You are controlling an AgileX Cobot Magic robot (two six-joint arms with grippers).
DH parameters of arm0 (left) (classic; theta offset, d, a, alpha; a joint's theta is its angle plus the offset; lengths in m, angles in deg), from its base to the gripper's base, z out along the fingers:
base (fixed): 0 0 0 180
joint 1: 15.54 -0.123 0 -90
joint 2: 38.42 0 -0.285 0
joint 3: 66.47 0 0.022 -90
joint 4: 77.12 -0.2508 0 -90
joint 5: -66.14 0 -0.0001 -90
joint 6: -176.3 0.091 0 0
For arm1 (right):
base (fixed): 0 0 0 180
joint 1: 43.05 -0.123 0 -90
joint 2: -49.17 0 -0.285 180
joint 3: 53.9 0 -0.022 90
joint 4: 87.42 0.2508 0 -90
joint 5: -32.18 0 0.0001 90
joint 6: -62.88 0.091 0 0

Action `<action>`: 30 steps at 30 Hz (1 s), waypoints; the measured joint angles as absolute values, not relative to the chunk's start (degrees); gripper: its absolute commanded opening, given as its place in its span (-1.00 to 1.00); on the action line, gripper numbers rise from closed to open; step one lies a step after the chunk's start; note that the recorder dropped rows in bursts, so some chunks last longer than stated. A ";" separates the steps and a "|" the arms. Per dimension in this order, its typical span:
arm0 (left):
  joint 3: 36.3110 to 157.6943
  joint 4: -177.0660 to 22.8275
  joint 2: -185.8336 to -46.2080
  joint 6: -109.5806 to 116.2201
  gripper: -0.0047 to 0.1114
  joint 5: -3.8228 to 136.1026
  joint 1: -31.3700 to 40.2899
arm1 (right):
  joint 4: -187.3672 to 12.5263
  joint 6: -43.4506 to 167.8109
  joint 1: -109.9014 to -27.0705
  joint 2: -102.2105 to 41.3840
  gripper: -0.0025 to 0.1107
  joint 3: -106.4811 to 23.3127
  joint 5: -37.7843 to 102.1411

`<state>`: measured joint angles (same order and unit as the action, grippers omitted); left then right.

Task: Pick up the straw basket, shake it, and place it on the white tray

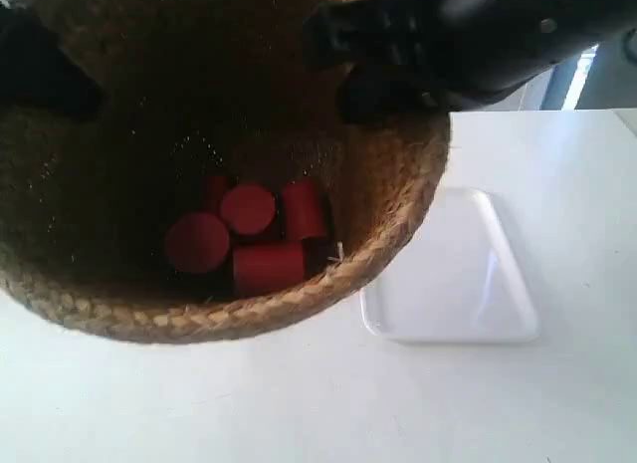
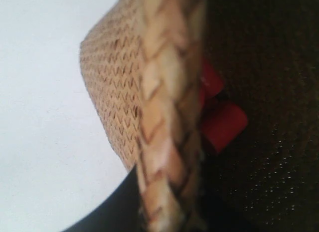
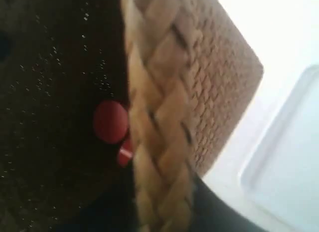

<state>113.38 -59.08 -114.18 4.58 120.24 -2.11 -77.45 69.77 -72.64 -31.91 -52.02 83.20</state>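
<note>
The straw basket point(image 1: 249, 314), red cylinders point(image 1: 249, 234) in its bottom, hung above the counter point(image 1: 299, 403), the left hand point(image 2: 167, 212) and the right hand point(image 3: 164, 212) each clamped on its braided rim, lifted but not yet on the white tray point(image 1: 458, 284) alongside.

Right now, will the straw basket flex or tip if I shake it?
Probably fairly stiff: the straw basket has a tight weave and a thick braided rim holding its round shape. The red cylinders inside lie loose, some on their sides, so they will likely roll and shift its balance.
</note>
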 measured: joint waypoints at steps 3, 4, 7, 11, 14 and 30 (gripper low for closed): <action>110.56 -60.30 -116.28 3.88 -0.92 120.06 -2.56 | -79.90 71.87 -72.42 -34.68 -0.96 -50.23 84.73; 109.33 -59.61 -117.51 4.35 -0.92 119.93 -2.56 | -79.60 71.87 -72.42 -36.32 -0.96 -49.80 84.83; 107.80 -59.49 -119.57 5.37 -0.92 119.78 -3.03 | -78.20 71.65 -72.42 -38.82 -0.96 -48.87 84.10; 107.91 -58.74 -118.81 5.79 -0.92 119.92 -3.06 | -77.73 71.52 -72.42 -38.48 -0.96 -48.87 83.65; 107.91 -58.74 -118.72 6.00 -0.92 119.02 -3.16 | -77.73 71.41 -72.42 -38.48 -0.96 -48.87 82.60; 106.77 -59.98 -119.40 4.58 -0.92 118.25 -3.18 | -76.19 70.38 -74.48 -41.37 -0.96 -48.98 82.49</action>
